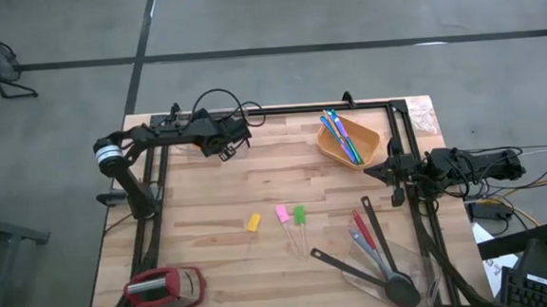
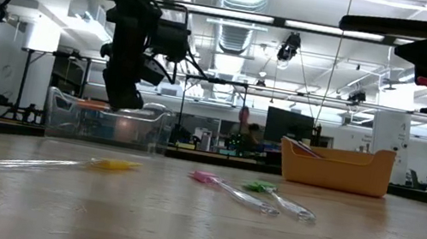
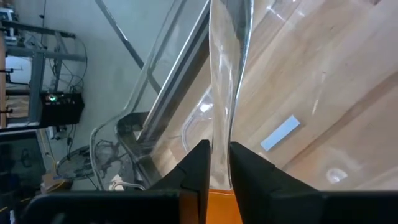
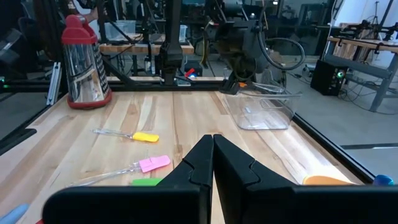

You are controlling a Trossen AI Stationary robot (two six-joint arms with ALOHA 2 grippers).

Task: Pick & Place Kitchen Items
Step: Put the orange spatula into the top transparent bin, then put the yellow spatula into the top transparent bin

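My left gripper (image 1: 226, 149) hangs over a clear tub (image 2: 108, 124) at the table's far left. It is shut on a piece with a clear handle (image 3: 225, 93) and an orange end. My right gripper (image 1: 368, 171) is shut and empty at the right edge, beside an orange tub (image 1: 335, 152) that holds thin blue, green and purple sticks (image 1: 341, 135). A yellow piece (image 1: 253, 222), a pink piece (image 1: 282, 213) and a green piece (image 1: 299, 214) lie flat mid-table. Two black spoons (image 1: 366, 272), a red-handled whisk (image 1: 362, 226) and a grey-blue spoon (image 1: 367, 248) lie at the near right. My left gripper pinches the piece between its two fingers where the orange end (image 3: 222, 202) meets the clear handle. The fingers (image 3: 198, 167) point down from above. The handle sticks out past the fingertips over the inside of the clear tub. I cannot tell whether it touches the tub's floor.
A squat red-and-black object (image 1: 163, 287) lies at the near left corner. A black frame (image 1: 280, 110) runs along the table's far, left and right edges. Bare wood lies between the two tubs and in front of the clear tub.
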